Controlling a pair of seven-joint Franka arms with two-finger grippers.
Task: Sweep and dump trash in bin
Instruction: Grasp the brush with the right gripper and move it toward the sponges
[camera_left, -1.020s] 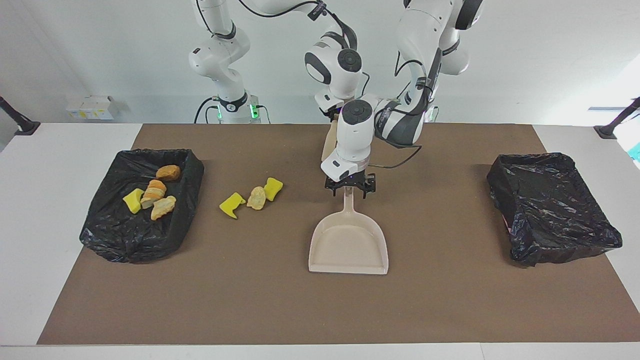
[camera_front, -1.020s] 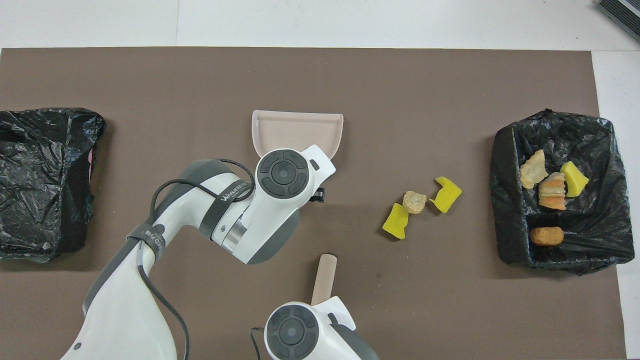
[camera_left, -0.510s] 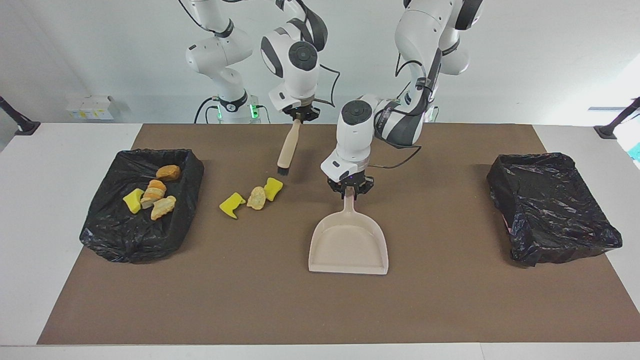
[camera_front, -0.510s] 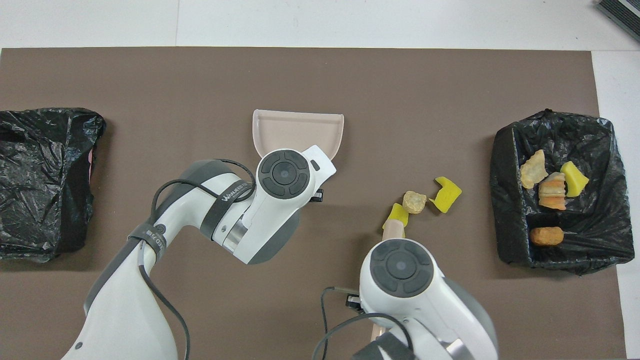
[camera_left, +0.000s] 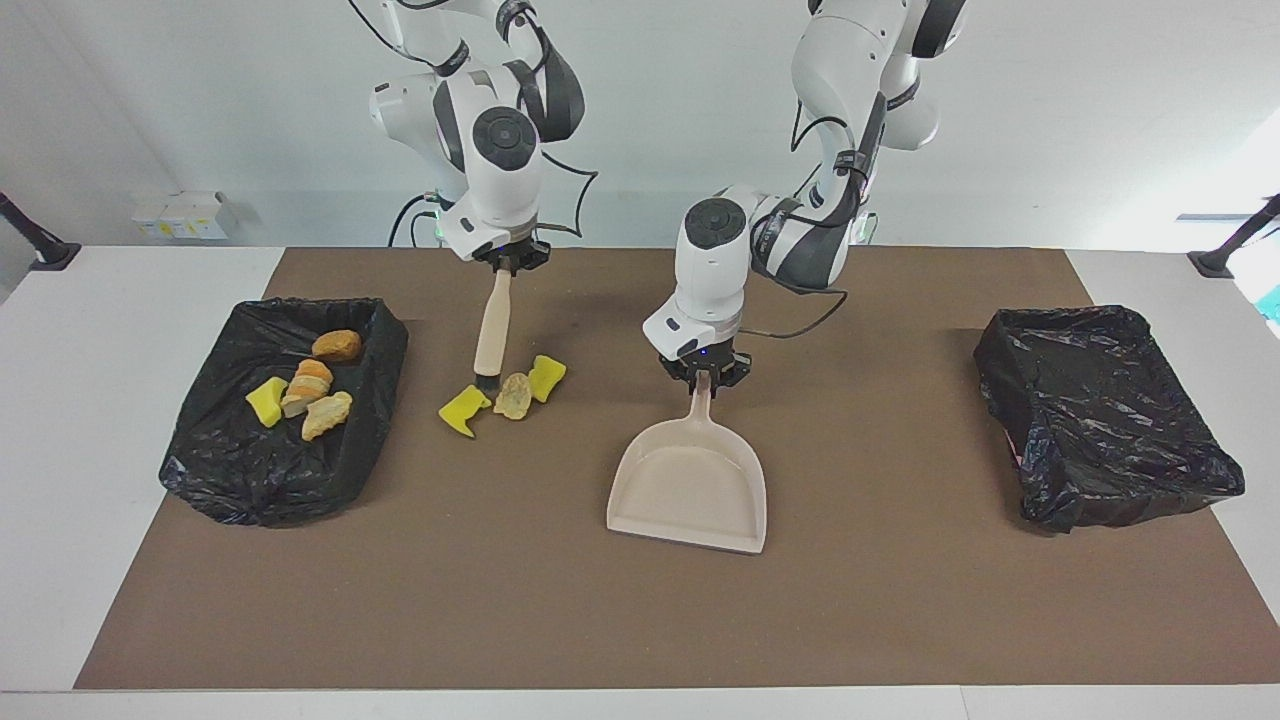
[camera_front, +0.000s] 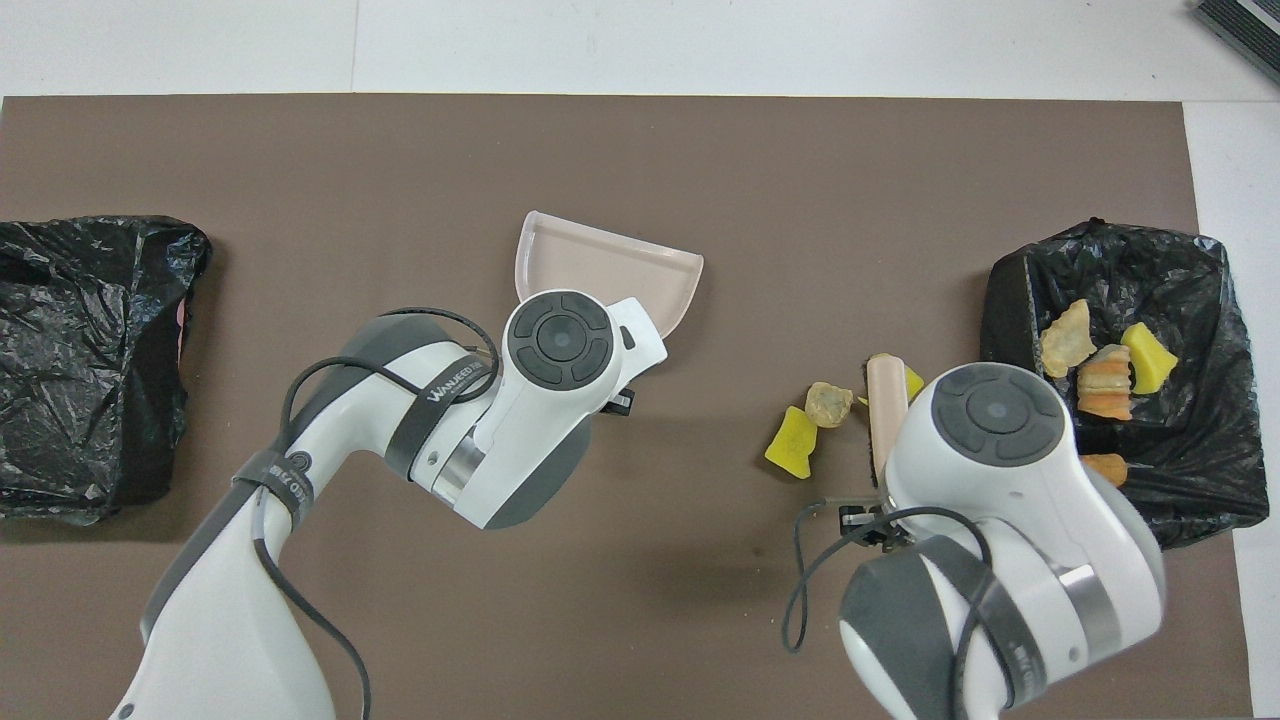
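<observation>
Three loose pieces of trash lie on the brown mat: a yellow chunk (camera_left: 463, 410) (camera_front: 793, 443), a tan lump (camera_left: 515, 395) (camera_front: 828, 403) and another yellow chunk (camera_left: 546, 377). My right gripper (camera_left: 508, 262) is shut on the handle of the beige brush (camera_left: 493, 325) (camera_front: 885, 400). The brush hangs upright, its black bristles (camera_left: 487, 379) low beside those pieces. My left gripper (camera_left: 703, 375) is shut on the handle of the beige dustpan (camera_left: 690, 490) (camera_front: 600, 265) at mid-table. The bin (camera_left: 260, 480) (camera_front: 1010, 300) at the right arm's end holds several pieces of trash (camera_left: 308, 385).
A second black-lined bin (camera_left: 1110, 400) (camera_front: 80, 350) sits at the left arm's end and holds no trash. In the overhead view each arm's wrist covers its own fingers. The brown mat (camera_left: 640, 620) covers most of the white table.
My left gripper closed on the dustpan handle, and the pan turned slightly toward the loose trash. My right arm carried the brush from mid-table over to the loose pieces.
</observation>
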